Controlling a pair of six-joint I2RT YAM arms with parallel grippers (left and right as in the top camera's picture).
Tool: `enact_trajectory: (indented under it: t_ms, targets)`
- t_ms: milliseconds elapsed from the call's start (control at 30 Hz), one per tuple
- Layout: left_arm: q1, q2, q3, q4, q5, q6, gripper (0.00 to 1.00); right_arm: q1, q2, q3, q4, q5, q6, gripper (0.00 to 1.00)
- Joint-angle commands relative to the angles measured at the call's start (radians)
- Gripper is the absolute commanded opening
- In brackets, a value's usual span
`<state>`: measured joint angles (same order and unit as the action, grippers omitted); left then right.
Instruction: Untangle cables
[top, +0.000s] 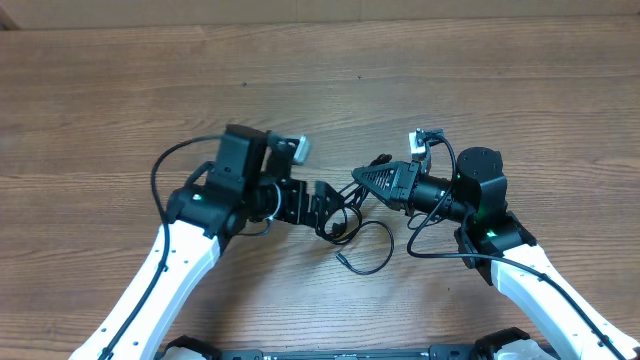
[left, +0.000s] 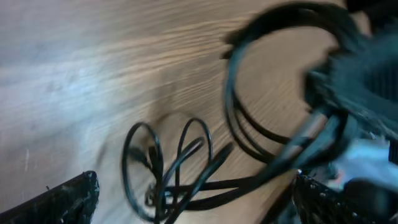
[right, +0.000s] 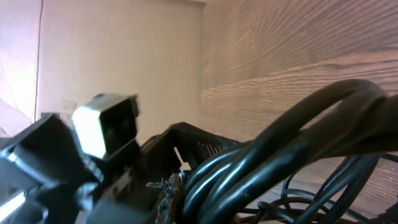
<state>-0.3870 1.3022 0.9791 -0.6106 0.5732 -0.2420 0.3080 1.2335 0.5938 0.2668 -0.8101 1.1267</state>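
Left pincer (top: 330, 210) spread wide, well above the counter (top: 120, 90), with loose loops of the cables (top: 365, 245) hanging between its fingers. Right pincer (top: 360, 177) closed, apparently pinching a bunch of cable strands, tip just beside the left one. The tangle hangs above mid-counter between the arms.

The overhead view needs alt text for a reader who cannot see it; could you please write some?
A small tangle of thin black cables hangs above the centre of a wooden table, between two robot grippers. The right gripper is shut on a strand, while the left gripper stands open beside the tangle.
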Motion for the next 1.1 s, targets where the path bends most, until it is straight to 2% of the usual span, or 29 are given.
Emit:
enact_trajectory:
  t_ms: [0,133,233,500,767,800,833,900,1067]
  targets:
    - [-0.018,0.004,0.018,0.011,-0.04,0.24,1.0,-0.003,-0.007,0.014,0.006,0.005,0.045,0.04]
    - [-0.018,0.004,0.018,0.009,-0.087,0.402,1.0,-0.003,-0.007,0.014,-0.002,-0.009,0.056,0.04]
    - [-0.018,0.005,0.018,0.01,-0.132,0.475,1.0,-0.001,-0.007,0.014,0.0,-0.045,0.056,0.04]
    - [-0.068,0.005,0.018,0.01,-0.145,0.502,1.0,-0.001,-0.007,0.014,0.0,-0.066,0.056,0.05]
    - [-0.154,0.005,0.018,0.021,-0.257,0.507,1.0,-0.001,-0.007,0.014,0.0,-0.1,0.06,0.05]
    - [-0.154,0.005,0.018,0.025,-0.288,0.507,0.95,-0.001,-0.007,0.014,0.0,-0.109,0.06,0.05]
    - [-0.154,0.005,0.018,0.029,-0.304,0.507,0.84,-0.001,-0.007,0.014,0.0,-0.114,0.06,0.05]
    - [-0.154,0.005,0.018,0.043,-0.333,0.496,0.77,-0.001,-0.007,0.014,0.0,-0.128,0.059,0.05]
    - [-0.156,0.006,0.018,0.108,-0.366,0.459,0.82,-0.001,-0.007,0.014,-0.001,-0.161,0.059,0.05]
